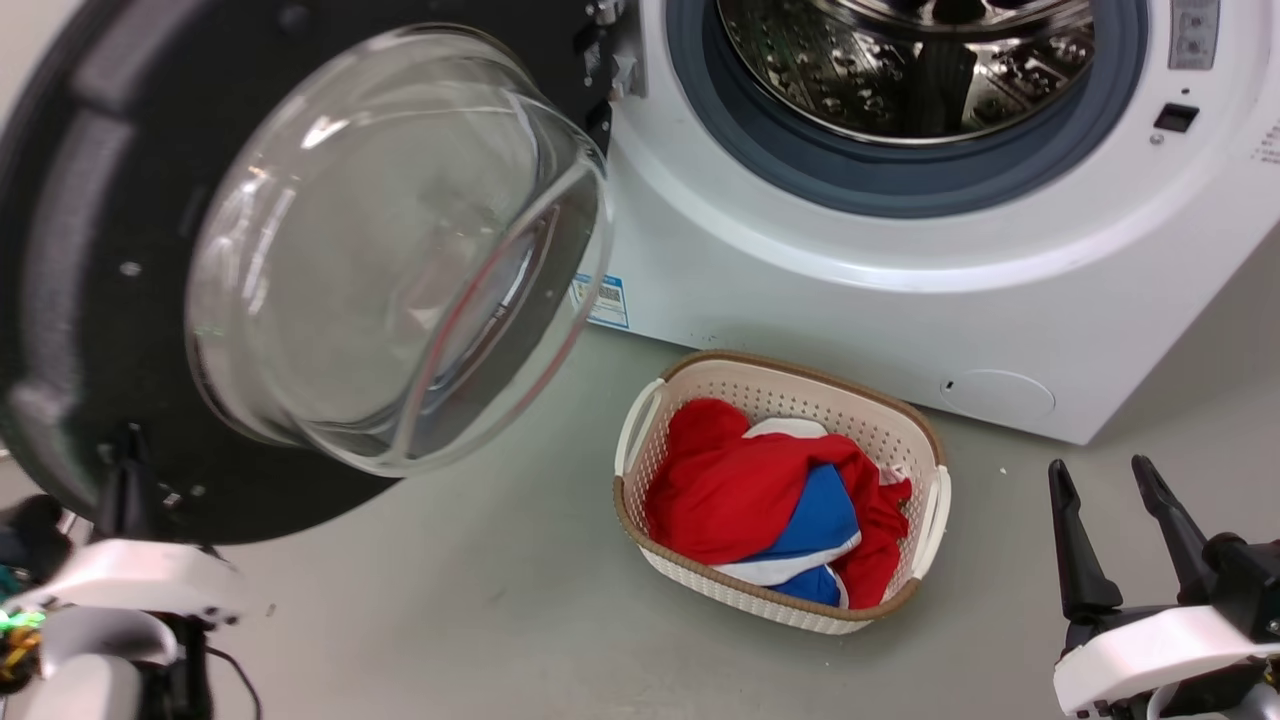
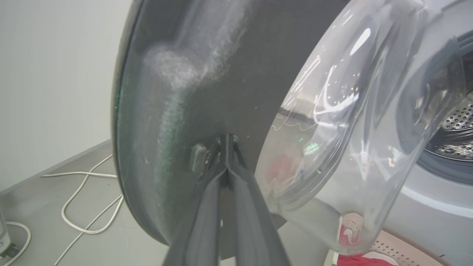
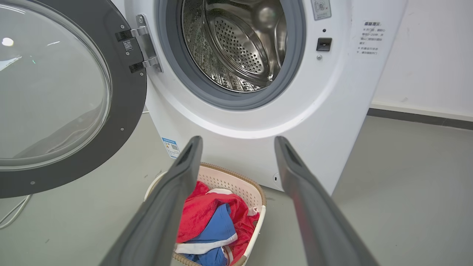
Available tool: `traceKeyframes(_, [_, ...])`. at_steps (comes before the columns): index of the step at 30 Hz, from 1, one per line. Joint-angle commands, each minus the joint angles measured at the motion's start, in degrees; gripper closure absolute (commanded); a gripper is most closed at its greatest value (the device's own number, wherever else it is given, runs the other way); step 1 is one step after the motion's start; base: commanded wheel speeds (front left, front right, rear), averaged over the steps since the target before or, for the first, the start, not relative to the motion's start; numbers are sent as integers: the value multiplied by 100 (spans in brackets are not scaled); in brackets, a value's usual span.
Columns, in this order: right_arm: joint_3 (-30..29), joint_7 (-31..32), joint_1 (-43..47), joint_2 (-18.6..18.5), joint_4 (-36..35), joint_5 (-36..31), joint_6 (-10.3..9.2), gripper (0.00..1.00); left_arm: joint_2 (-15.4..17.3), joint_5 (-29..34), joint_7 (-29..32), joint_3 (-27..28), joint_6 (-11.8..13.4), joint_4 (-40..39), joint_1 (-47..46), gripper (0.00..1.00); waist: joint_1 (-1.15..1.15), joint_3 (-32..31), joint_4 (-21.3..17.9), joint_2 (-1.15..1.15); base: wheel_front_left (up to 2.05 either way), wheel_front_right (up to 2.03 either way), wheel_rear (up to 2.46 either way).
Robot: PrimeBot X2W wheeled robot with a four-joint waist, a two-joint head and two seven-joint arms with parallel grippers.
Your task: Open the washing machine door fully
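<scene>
The washing machine door (image 1: 90, 250), round and black with a bulging glass bowl (image 1: 400, 250), stands swung out to the left of the white washing machine (image 1: 850, 280), whose steel drum (image 1: 900, 70) is exposed. My left gripper (image 1: 125, 455) is at the door's lower rim. In the left wrist view its fingers (image 2: 236, 192) are shut together, and the gripper (image 2: 227, 142) rests tip-first against the door's inner face (image 2: 184, 74) beside the glass. My right gripper (image 1: 1110, 500) hangs open at the lower right, away from the washer. In its own view it (image 3: 238, 144) frames the washer's front (image 3: 332, 111) and the open door (image 3: 125, 92).
A cream laundry basket (image 1: 800, 375) holding red and blue clothes sits on the grey floor in front of the washer, also below my right fingers (image 3: 236, 173). White cables (image 2: 85, 199) lie on the floor behind the door. A white wall (image 3: 425, 55) runs right of the washer.
</scene>
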Motion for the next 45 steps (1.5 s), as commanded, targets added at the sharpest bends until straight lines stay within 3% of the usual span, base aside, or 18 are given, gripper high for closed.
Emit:
traceKeyframes(1, [14,21,-76,-35,-38,9,1,0,121,-39,-54,116,-20,137,-162,100,0,69,-53,0,0,0,0])
traceKeyframes(12, [50,3,-229,-94,9,11,1,0,357,-196,-274,478,-284,1097,-702,100,0,245,-171,0,0,0,0])
traceKeyframes(21, [82,-91,-142,-35,178,47,1,0,297,-14,-341,535,-342,1307,-511,100,0,5,-191,0,0,0,0])
traceKeyframes(29, [36,-175,72,66,307,68,1,0,-26,380,-341,335,-207,688,169,100,0,-432,-148,0,0,0,0])
traceKeyframes(42, [49,-146,252,160,251,43,1,0,-523,1052,-175,-580,141,-818,1045,100,0,-803,-226,0,0,0,0])
traceKeyframes(43, [48,-145,259,163,240,51,1,0,-551,1108,-137,-672,156,-909,1075,93,0,-818,-253,0,0,0,0])
traceKeyframes(44, [50,-149,261,167,231,57,1,0,-571,1145,-106,-734,168,-984,1098,75,0,-832,-289,0,0,0,0])
traceKeyframes(45, [53,-149,264,172,228,71,1,0,-585,1178,-79,-786,175,-1041,1111,65,0,-853,-331,0,0,0,0])
